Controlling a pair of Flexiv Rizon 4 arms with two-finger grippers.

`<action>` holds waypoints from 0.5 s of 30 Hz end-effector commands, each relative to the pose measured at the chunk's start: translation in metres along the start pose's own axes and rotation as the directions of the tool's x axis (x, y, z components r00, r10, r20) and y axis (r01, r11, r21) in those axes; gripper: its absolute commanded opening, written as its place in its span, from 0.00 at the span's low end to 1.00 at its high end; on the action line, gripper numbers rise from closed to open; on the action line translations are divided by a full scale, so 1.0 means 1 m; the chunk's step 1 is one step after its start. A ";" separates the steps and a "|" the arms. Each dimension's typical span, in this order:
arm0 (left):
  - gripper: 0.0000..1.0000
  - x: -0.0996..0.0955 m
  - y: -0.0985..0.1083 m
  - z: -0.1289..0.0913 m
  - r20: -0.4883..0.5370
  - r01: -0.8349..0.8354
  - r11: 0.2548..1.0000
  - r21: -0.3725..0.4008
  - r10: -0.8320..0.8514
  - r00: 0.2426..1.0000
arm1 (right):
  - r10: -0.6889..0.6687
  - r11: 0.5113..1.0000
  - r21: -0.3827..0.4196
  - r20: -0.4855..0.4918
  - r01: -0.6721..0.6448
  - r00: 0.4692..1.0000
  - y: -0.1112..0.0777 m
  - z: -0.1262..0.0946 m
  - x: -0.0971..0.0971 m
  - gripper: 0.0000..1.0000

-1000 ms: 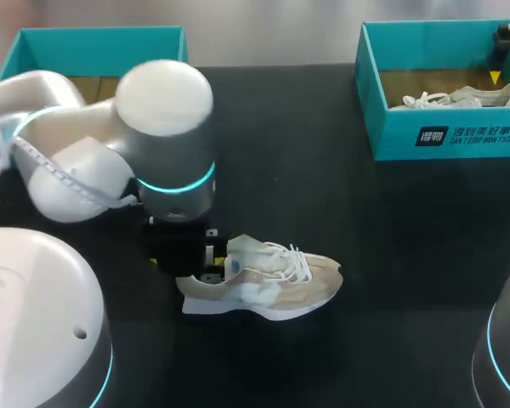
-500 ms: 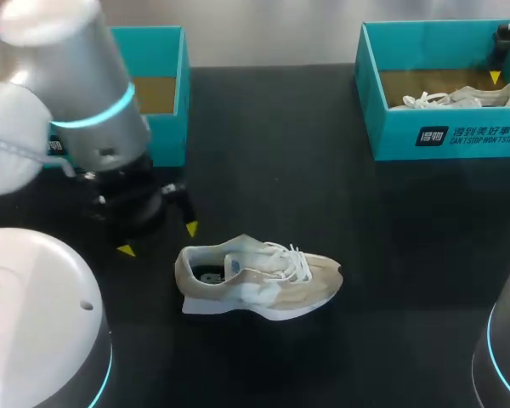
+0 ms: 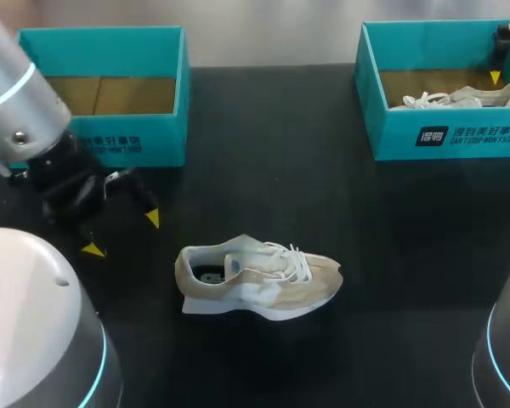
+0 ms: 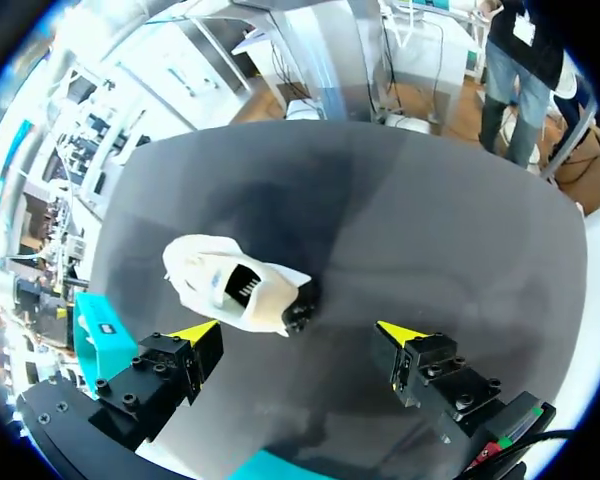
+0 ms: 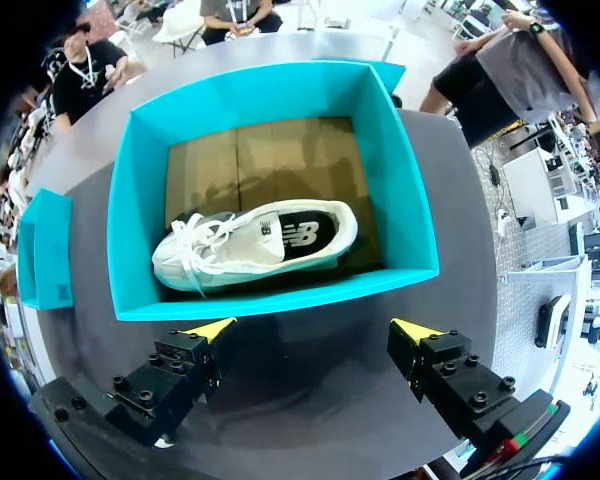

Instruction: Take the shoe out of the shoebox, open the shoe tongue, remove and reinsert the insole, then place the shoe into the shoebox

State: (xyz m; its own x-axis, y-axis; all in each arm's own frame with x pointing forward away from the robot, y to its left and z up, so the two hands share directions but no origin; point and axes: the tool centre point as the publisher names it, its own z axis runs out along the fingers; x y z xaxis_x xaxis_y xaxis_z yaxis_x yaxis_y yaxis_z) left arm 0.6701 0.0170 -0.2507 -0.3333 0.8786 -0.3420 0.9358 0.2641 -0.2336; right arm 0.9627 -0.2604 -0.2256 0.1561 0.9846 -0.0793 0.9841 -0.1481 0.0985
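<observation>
A beige shoe (image 3: 263, 285) is pictured standing on its sole near the middle of the black tabletop (image 3: 323, 187), outside both boxes, with its toe turned toward the right side and its heel toward the left arm (image 3: 25, 110). The left jaws are held spread wide above the tabletop, beside the heel end and clearly apart from the shoe, with both yellow tips (image 3: 153, 218) in plain sight. In the left wrist view the beige shoe (image 4: 230, 290) is shown ahead of the spread fingers (image 4: 170, 365) and untouched by either, its dark heel opening turned toward them. The left shoebox (image 3: 144, 144), teal and open, is set at the far left of the tabletop behind the left arm, and its brown cardboard floor is exposed. The right shoebox (image 3: 442, 136), also teal, is placed at the far right, and a white shoe (image 3: 459, 98) is laid inside it. The right jaws are likewise held spread and are closed on nothing; in the right wrist view they are positioned just outside the near wall of the right shoebox (image 5: 280, 300), with the white shoe (image 5: 255, 240) seen resting on its sole on the cardboard beyond them.
</observation>
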 end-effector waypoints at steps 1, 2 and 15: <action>1.00 0.014 0.000 -0.003 0.224 0.235 0.972 0.017 -0.233 0.946 | 0.000 1.000 -0.001 0.001 0.000 1.000 0.000 0.000 0.000 1.00; 1.00 0.018 -0.001 -0.004 0.250 0.301 0.953 0.039 -0.301 0.920 | 0.000 1.000 -0.001 0.001 0.000 1.000 0.000 0.000 0.000 1.00; 1.00 0.053 0.012 0.004 0.184 0.695 0.592 0.409 -0.799 0.572 | 0.000 1.000 -0.001 0.001 0.000 1.000 0.000 0.000 0.000 1.00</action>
State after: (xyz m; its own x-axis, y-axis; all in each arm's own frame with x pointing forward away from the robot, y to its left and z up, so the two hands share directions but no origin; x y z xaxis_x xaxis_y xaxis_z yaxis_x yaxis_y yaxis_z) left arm 0.6596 0.0604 -0.2681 -0.7525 0.5584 -0.3493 0.6545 0.5746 -0.4915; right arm 0.9626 -0.2605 -0.2256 0.1562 0.9845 -0.0792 0.9840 -0.1482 0.0985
